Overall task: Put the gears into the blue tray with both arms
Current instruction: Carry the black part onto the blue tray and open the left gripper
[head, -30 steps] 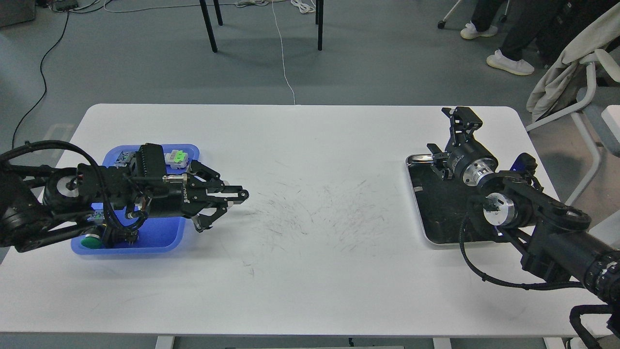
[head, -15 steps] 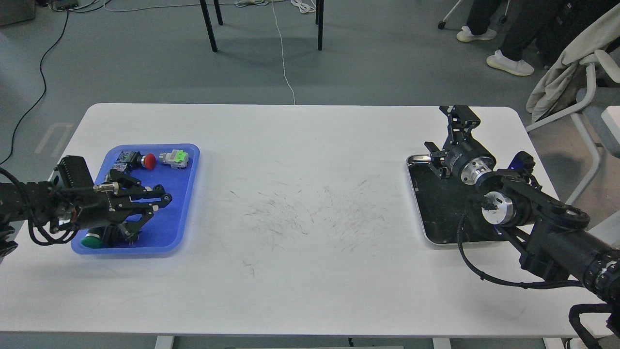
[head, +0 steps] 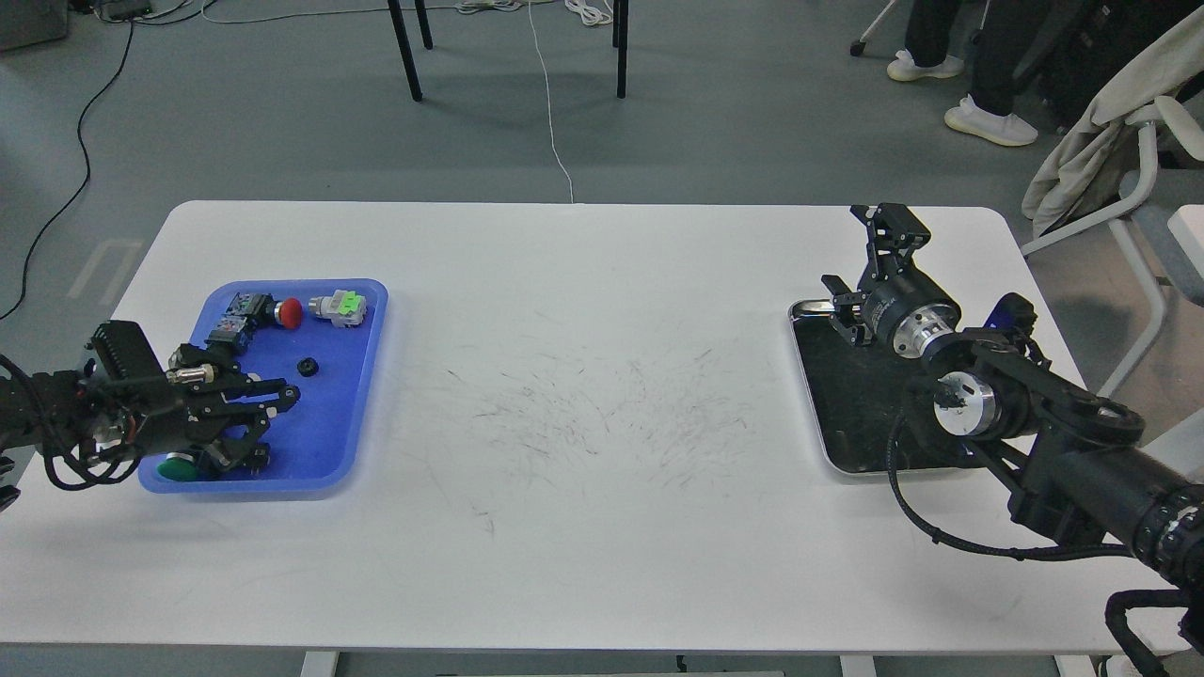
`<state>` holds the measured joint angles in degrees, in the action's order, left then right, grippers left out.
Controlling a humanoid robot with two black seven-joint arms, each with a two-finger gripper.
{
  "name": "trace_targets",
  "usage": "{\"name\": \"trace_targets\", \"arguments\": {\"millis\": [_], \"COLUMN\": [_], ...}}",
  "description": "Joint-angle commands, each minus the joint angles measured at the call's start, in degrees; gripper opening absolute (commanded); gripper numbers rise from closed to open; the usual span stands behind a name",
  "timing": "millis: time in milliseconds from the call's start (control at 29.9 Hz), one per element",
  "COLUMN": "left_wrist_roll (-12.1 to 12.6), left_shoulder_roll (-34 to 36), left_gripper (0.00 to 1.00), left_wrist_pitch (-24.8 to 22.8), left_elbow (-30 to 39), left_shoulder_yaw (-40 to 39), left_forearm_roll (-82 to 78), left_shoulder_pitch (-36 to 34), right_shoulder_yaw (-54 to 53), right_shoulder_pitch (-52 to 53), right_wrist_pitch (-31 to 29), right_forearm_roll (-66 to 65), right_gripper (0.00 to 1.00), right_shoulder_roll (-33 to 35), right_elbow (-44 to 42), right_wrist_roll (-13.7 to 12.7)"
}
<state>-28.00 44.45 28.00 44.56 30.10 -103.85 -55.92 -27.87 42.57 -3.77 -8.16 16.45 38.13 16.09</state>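
Note:
One small black gear (head: 307, 366) lies loose on the floor of the blue tray (head: 362, 395) at the table's left, just right of my left gripper's tips. My left gripper (head: 285, 395) hangs low over the tray's left half, pointing right; its jaws stand a little apart and hold another small black gear at the tips. My right gripper (head: 890, 228) is at the far right, raised over the far rim of the steel tray (head: 816, 434) and pointing away, open with nothing visible between its fingers. I see no third gear.
Push-buttons share the blue tray: a red-capped one (head: 290, 313), a light green one (head: 344, 307), a dark green one (head: 176, 467) by my left wrist. A chair (head: 1129, 179) stands off the table's right end. Scuff marks (head: 602, 414) cover the table's middle.
My left arm drew back left from just right of the blue tray to over it. The gear it carried at its fingertips is still held there. The right arm barely moved.

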Motion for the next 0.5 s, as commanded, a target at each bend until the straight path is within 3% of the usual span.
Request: {"name": "trace_targets", "arguments": {"millis": [0, 468], "left_wrist_roll": [0.00, 0.00], "left_shoulder_roll": [-0.42, -0.16], "left_gripper": [0.11, 0.28], "left_wrist_pitch": [0.00, 0.00], "left_elbow": [0.09, 0.00], "left_shoulder_yaw": [-0.05, -0.13], "left_forearm_roll": [0.14, 1.81], "left_shoulder_pitch": [0.20, 1.25], "right_shoulder_yaw": [0.01, 0.01], "right_shoulder_pitch": [-0.03, 0.06], "right_wrist_pitch": [-0.01, -0.01], "right_forearm_roll": [-0.01, -0.01], "right_gripper": [0.95, 0.95], "right_shoulder_roll": [-0.01, -0.01], "right_elbow": [-0.07, -0.07], "right_wrist_roll": [0.00, 0.00]}}
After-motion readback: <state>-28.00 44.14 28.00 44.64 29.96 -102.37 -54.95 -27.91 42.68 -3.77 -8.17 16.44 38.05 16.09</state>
